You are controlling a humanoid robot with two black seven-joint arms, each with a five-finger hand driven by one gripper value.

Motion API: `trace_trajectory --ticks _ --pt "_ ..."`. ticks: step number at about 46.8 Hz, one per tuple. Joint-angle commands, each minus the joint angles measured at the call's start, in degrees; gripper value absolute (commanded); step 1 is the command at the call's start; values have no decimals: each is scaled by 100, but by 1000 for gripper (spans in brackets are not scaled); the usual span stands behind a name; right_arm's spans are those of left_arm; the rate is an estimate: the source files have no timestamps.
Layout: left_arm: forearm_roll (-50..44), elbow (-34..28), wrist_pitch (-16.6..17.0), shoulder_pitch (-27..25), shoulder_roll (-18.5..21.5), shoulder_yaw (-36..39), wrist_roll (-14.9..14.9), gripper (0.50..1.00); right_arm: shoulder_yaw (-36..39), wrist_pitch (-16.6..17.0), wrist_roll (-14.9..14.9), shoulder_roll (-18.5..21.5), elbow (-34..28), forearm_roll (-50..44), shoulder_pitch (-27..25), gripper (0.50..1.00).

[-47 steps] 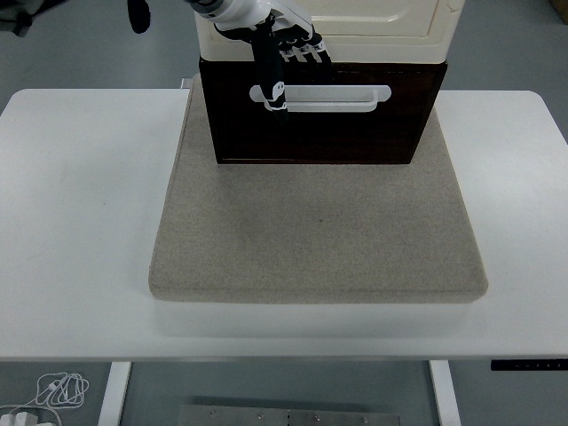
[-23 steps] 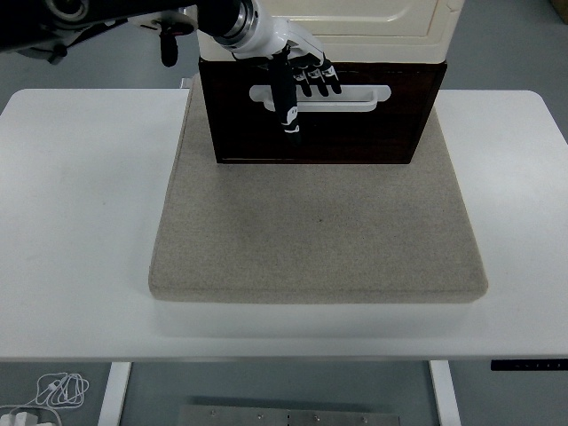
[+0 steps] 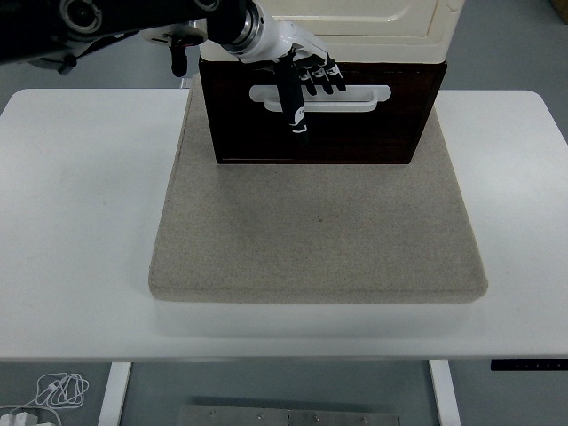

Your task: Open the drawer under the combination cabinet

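left hand (image 3: 302, 75) is reaching over the white handle (image 3: 324, 98) of the dark drawer (image 3: 321, 111) at the far end of the mat (image 3: 315, 231), fingers (image 3: 295, 111) extended, gripping nothing; next it needs hooking and pulling nearward

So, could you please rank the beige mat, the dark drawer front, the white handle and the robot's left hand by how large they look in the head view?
1. Beige mat, by far the largest.
2. Dark drawer front.
3. Left hand; it sits in front of the handle and looks larger in area.
4. White handle.
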Motion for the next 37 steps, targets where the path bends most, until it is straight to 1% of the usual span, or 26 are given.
trace_trajectory --ticks 1,13,18,27,37 --pt "9 -1 33 29 -1 2 0 1000 0 0 0 0 -1 0 0 926" --pt "0 -1 77 108 -53 -15 0 1000 0 0 0 0 -1 0 0 926" --pt "9 -1 208 99 -54 2 0 1000 0 0 0 0 -1 0 0 926" --pt "0 17 287 117 -106 11 0 1000 0 0 0 0 -1 0 0 926" --pt "9 34 296 125 -150 11 9 1000 0 0 0 0 -1 0 0 926"
